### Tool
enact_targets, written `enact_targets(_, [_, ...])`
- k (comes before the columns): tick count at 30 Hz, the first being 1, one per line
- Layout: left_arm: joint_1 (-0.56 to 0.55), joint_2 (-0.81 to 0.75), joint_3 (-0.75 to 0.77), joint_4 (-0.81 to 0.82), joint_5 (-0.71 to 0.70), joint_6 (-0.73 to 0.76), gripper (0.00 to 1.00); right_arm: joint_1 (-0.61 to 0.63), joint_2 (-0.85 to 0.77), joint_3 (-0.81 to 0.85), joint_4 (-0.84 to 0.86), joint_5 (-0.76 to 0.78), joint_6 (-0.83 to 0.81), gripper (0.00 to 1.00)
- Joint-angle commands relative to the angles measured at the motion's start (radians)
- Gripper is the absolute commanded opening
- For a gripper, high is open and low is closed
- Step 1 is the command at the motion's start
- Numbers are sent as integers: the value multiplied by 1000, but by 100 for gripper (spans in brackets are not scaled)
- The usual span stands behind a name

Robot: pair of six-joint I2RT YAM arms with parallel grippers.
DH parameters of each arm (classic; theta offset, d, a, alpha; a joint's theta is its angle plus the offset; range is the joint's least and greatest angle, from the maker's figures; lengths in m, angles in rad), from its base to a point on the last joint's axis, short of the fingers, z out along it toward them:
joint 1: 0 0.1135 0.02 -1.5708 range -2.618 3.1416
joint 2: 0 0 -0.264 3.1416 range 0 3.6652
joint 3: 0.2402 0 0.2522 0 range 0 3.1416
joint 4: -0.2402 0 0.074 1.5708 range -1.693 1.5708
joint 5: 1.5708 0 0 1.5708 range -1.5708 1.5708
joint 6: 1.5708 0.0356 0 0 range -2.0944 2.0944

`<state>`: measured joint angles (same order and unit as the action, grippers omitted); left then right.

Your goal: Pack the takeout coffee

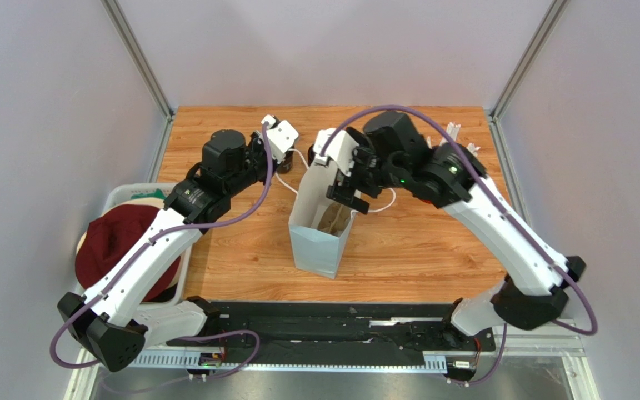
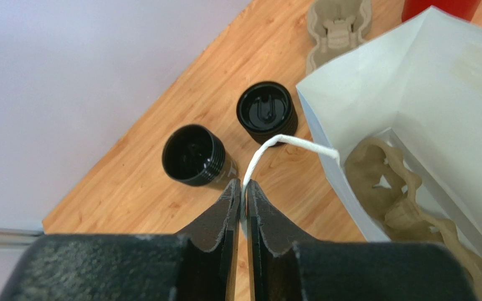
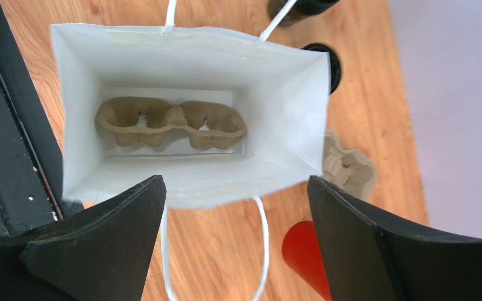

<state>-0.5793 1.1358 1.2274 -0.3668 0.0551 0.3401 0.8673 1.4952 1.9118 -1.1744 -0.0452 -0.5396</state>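
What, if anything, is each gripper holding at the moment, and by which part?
The left gripper pinches the white paper bag by one thin white loop handle. The right gripper hangs open above the bag's mouth, holding nothing.

No readable text, label, brand, number or sign in any of the 3 views. White paper bag [image 3: 281, 100]: plain walls, no print showing. Round black plastic lid [image 2: 265, 108] on the small black disposable cup: raised moulding only, can't be read as a letter or logo.
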Motion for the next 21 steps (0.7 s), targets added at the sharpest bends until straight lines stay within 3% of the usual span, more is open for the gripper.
enact_targets(1, [1,18,58,-58,8,17,17,4,-156,-46,-10,-33,-98,89])
enact_targets(7, [1,33,66,-63,12,8,17,2,-262,-171,-30,-97,-123,89])
enact_targets(15, [1,39,78,-66,25,-1,17,1,-339,-422,136,1,-148,86])
enact_targets(18, [1,42,84,-73,29,-4,17,-2,-337,-445,154,19,-151,80])
enact_targets(21, [1,42,90,-80,28,-1,17,-2,-343,-456,165,30,-152,61])
